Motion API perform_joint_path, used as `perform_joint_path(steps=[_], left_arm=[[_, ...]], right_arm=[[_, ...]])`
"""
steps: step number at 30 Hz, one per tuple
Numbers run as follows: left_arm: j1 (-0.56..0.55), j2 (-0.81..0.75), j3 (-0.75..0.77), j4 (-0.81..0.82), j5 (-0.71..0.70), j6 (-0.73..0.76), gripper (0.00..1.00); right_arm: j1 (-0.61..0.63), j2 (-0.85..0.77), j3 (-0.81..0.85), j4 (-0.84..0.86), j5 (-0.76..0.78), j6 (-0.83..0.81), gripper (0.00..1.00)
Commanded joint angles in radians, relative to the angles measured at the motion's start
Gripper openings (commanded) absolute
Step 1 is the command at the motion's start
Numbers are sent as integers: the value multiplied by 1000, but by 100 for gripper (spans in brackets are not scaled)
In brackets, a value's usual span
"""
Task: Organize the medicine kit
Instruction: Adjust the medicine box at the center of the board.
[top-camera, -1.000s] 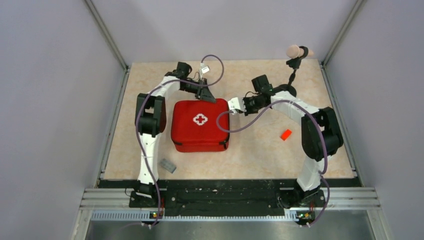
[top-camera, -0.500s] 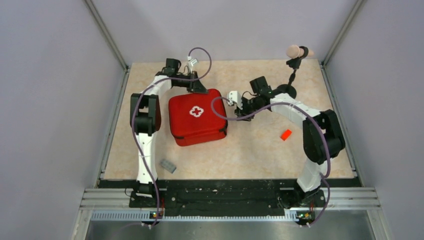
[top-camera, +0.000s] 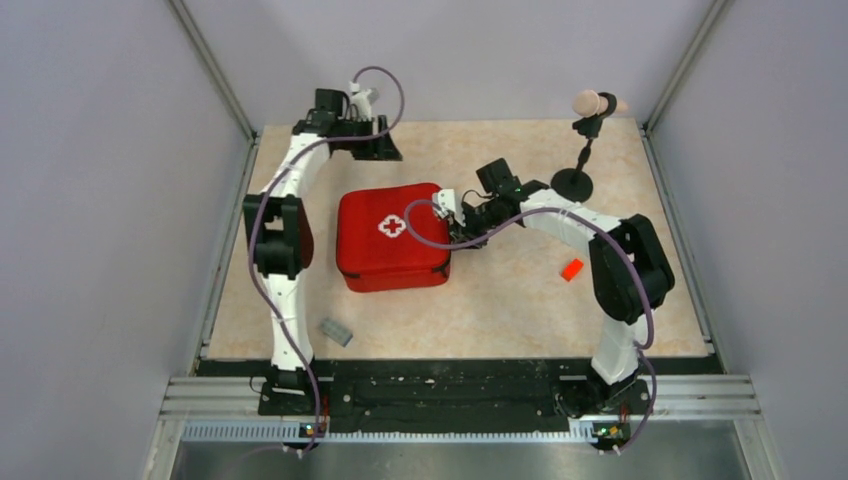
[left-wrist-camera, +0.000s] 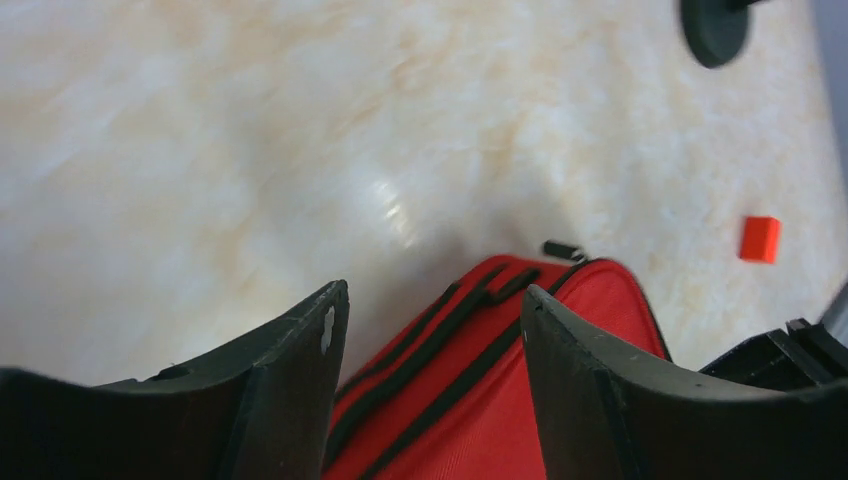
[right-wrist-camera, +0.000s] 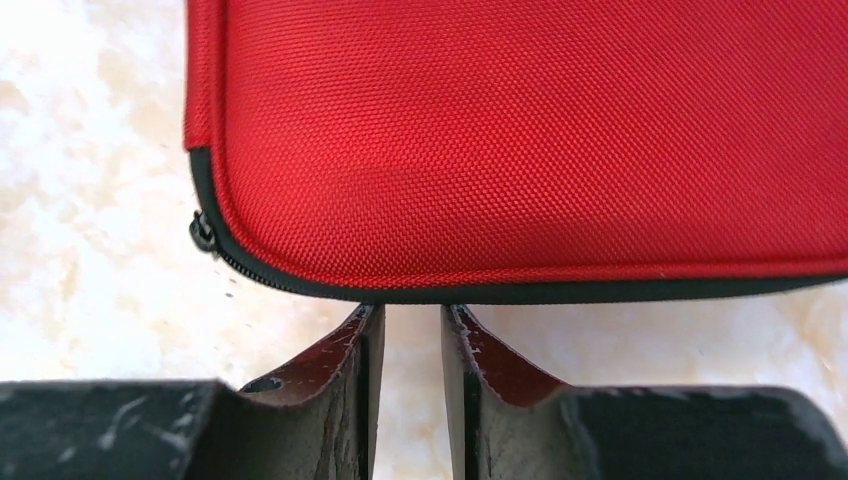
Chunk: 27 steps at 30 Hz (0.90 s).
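Note:
The medicine kit lies closed on the table, a red zip pouch with its white cross facing up. My left gripper hangs open behind the kit, apart from it. In the left wrist view the left gripper is empty, and below it are the kit's black straps and a zip pull. My right gripper is at the kit's right edge. In the right wrist view the right gripper is narrowly open with bare table between the fingers, its tips right at the black zipper edge of the kit.
A small orange-red block lies right of the kit and shows as the orange-red block in the left wrist view. A grey block sits near the front left. A black stand with a pink ball on top is at the back right.
The left gripper opened, let go of the kit's back edge and pulled away up and back. The kit slid a little left. The right gripper opened and came up to the kit's right edge.

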Motion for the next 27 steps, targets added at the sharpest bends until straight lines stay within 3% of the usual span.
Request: perform_joint_path(steps=[1, 4, 7, 11, 15, 19, 22, 24, 27], left_arm=[[114, -275, -151, -227, -368, -10, 67], [199, -386, -334, -313, -417, -34, 67], [250, -442, -459, -375, -339, -5, 68], [249, -379, -463, -467, -138, 69, 65], [220, -333, -438, -426, -74, 133, 60], [189, -239, -341, -446, -119, 220, 44], [178, -138, -199, -527, -84, 362, 14], [168, -80, -84, -569, -52, 491, 3], [144, -19, 62, -628, 51, 765, 0]], right_arm=[[64, 18, 50, 9, -152, 67, 26], [51, 40, 68, 2, -144, 118, 25], [13, 24, 59, 24, -149, 168, 24], [-35, 22, 81, -7, -155, 118, 29], [-69, 50, 130, -26, -112, 87, 31], [-97, 41, 123, 47, -55, 134, 32], [-114, 14, 103, 60, -23, 128, 33], [-139, -5, 89, 54, -53, 115, 33], [-174, -19, 81, -20, -105, -13, 39]])
